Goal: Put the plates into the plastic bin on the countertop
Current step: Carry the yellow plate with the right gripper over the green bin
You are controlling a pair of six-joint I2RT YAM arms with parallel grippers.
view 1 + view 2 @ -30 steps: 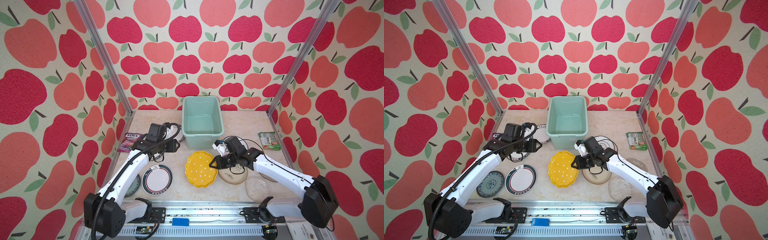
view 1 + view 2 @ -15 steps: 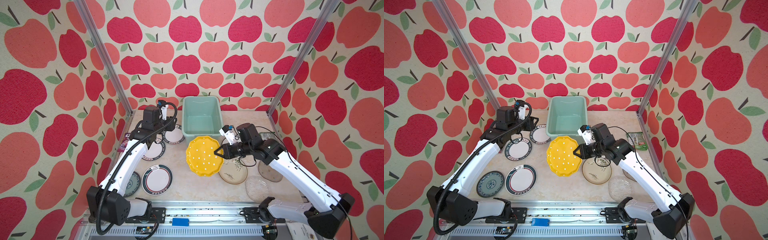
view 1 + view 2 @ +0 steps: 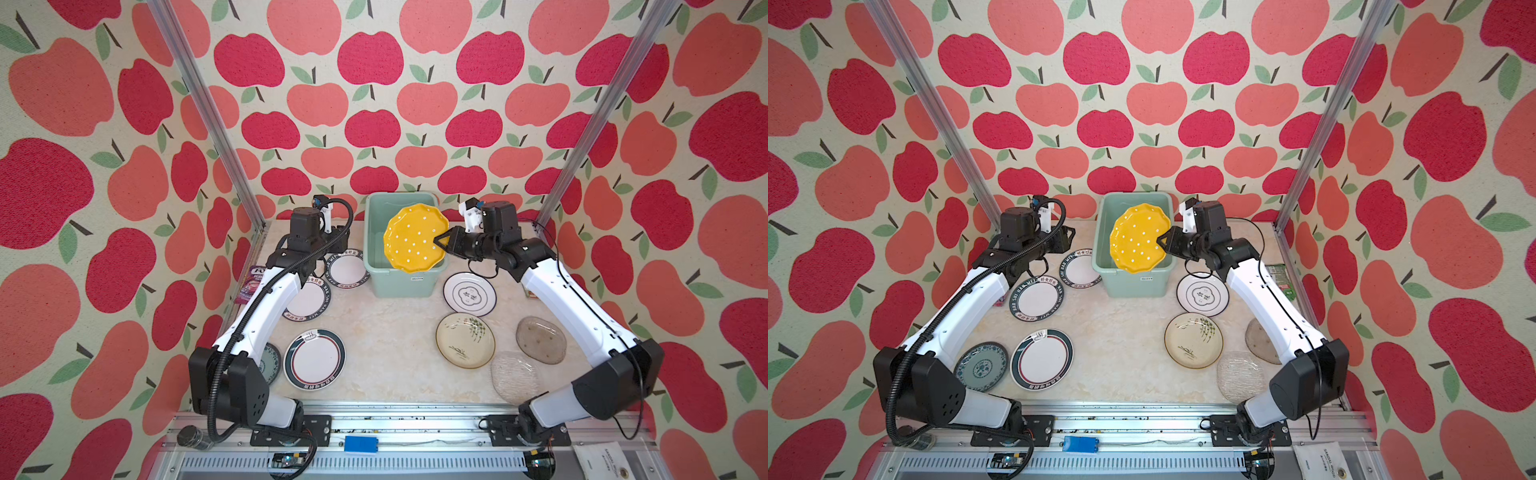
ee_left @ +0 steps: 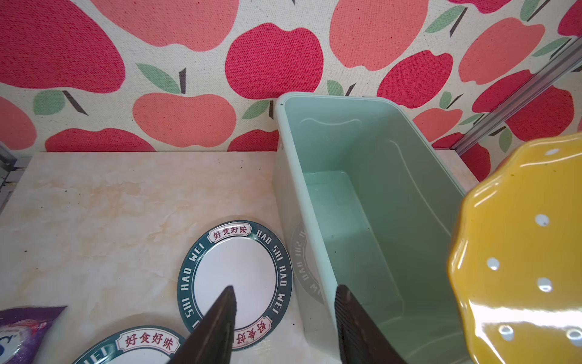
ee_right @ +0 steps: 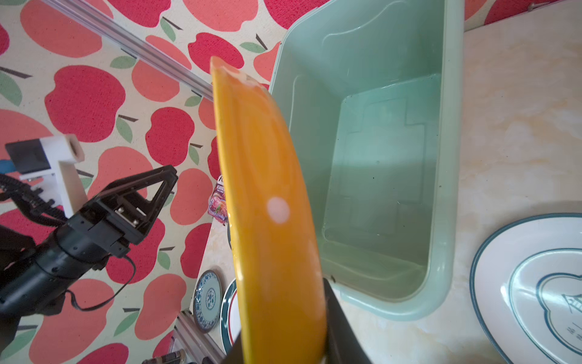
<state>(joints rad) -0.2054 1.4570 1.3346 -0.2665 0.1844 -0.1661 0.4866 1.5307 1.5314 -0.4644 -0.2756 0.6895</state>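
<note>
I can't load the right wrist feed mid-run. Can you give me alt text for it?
The right hand grips a yellow dotted plate by its rim, seen nearly edge-on in front of the open mouth of the empty mint-green bin. A white plate with a teal emblem lies on the marble countertop beside the bin. The left hand hovers on the yellow plate's left side.

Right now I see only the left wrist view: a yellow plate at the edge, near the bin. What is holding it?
Observer: The right fingers grip the yellow plate by its rim, steeply tilted above the plastic bin.
Operator: Which plates lie on the right side?
Observer: Four: a white plate with a dark emblem, a cream plate with green plant, a smoky glass plate, a clear glass plate.
Operator: And behind my camera?
Observer: A blue-patterned plate and a dark-rimmed white plate lie at the front left.
</note>
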